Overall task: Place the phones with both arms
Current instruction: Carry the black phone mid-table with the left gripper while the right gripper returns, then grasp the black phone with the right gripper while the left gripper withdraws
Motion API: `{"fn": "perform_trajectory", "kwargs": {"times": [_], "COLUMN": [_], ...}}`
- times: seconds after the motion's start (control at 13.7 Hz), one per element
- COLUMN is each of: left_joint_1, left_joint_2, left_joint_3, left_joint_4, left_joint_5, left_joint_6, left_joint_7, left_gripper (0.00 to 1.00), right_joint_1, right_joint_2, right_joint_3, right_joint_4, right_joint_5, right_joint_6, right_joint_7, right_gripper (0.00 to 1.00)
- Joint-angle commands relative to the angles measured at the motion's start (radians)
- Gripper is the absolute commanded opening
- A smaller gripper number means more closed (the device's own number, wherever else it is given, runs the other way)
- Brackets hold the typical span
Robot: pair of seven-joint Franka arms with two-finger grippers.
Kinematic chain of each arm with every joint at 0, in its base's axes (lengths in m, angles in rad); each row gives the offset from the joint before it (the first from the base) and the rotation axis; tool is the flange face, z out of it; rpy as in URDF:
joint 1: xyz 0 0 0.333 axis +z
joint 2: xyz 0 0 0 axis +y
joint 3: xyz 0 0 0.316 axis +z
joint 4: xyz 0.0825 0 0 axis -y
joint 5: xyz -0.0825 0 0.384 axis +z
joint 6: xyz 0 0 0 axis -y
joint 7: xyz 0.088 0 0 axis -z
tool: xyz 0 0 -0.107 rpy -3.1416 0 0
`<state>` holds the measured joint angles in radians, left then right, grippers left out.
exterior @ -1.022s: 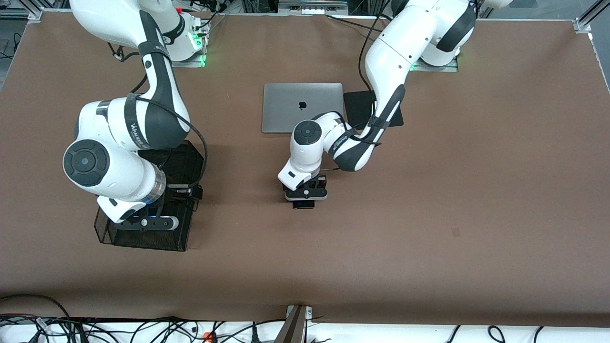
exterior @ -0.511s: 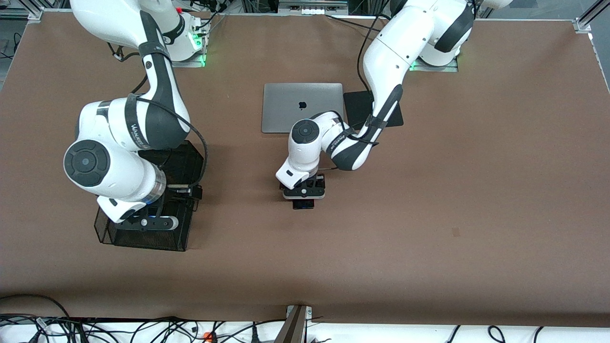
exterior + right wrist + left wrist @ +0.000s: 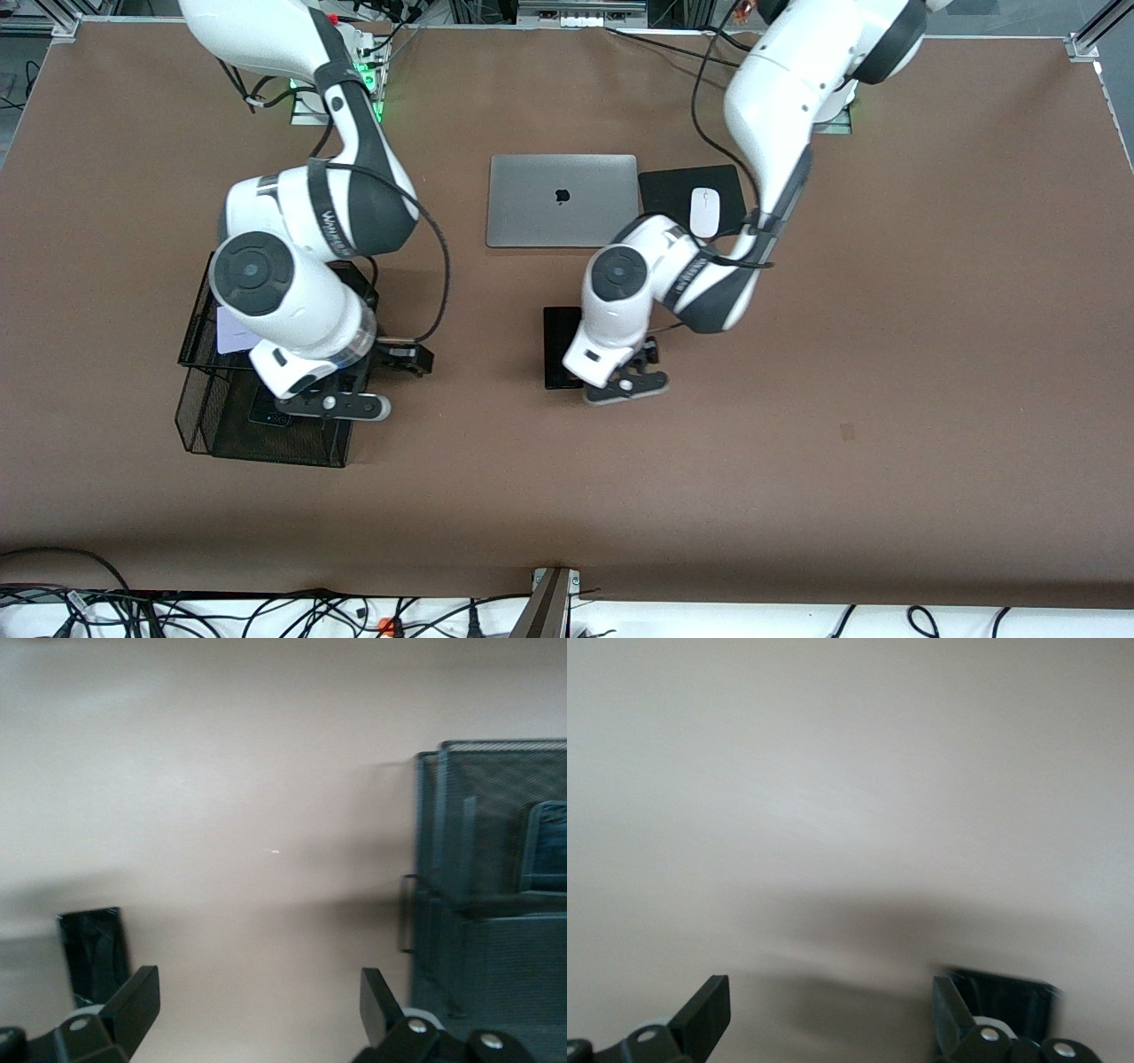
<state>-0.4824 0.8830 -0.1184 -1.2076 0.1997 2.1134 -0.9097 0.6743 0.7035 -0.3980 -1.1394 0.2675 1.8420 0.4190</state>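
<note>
Black slab phone (image 3: pixel 561 346) lies flat, long axis toward the camera (both jaws wide open, empty).

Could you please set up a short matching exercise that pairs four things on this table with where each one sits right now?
Things:
1. white mouse
2. longer black phone
3. white/lilac flat item
4. left hand

Places:
A. in the upper tier of the black mesh tray
B. on the black pad beside the grey laptop
C. flat on the bare table, nearer the front camera than the laptop
D. open, empty, just beside the longer black phone

Pairs: 1-B, 2-C, 3-A, 4-D
</note>
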Motion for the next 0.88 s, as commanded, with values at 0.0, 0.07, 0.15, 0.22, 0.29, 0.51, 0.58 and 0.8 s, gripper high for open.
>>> {"fn": "perform_trajectory", "kwargs": {"times": [0.0,0.07,0.15,0.22,0.29,0.51,0.58,0.8], "left_joint_1": [0.131,0.174,0.223,0.275,0.321,0.434,0.468,0.585], "left_joint_2": [-0.174,-0.221,-0.273,-0.321,-0.363,-0.470,-0.507,-0.625], "left_joint_3": [-0.017,-0.017,-0.017,-0.017,-0.018,-0.018,-0.018,-0.018], "left_joint_4": [-0.203,-0.243,-0.279,-0.302,-0.316,-0.319,-0.319,-0.319], "left_joint_5": [-0.029,-0.029,-0.029,-0.031,-0.032,-0.042,-0.064,-0.158], "left_joint_6": [-0.080,-0.123,-0.162,-0.205,-0.249,-0.357,-0.378,-0.430], "left_joint_7": [0.162,0.229,0.306,0.395,0.482,0.664,0.720,0.876], "left_gripper": [1.00,1.00,1.00,1.00,1.00,1.00,1.00,1.00], "right_joint_1": [0.097,0.135,0.171,0.210,0.237,0.271,0.278,0.289], "right_joint_2": [0.043,0.077,0.111,0.152,0.186,0.270,0.289,0.326], "right_joint_3": [-0.002,-0.001,-0.002,-0.002,-0.002,-0.002,-0.001,0.002], "right_joint_4": [-0.011,-0.011,-0.010,-0.010,-0.010,-0.010,-0.010,-0.011], "right_joint_5": [0.010,0.009,0.009,0.004,0.004,-0.001,-0.001,0.001], "right_joint_6": [0.125,0.194,0.259,0.313,0.362,0.445,0.456,0.465], "right_joint_7": [0.185,0.240,0.279,0.300,0.305,0.273,0.232,0.164], "right_gripper": [1.00,1.00,1.00,0.99,0.99,1.00,1.00,1.00]}}
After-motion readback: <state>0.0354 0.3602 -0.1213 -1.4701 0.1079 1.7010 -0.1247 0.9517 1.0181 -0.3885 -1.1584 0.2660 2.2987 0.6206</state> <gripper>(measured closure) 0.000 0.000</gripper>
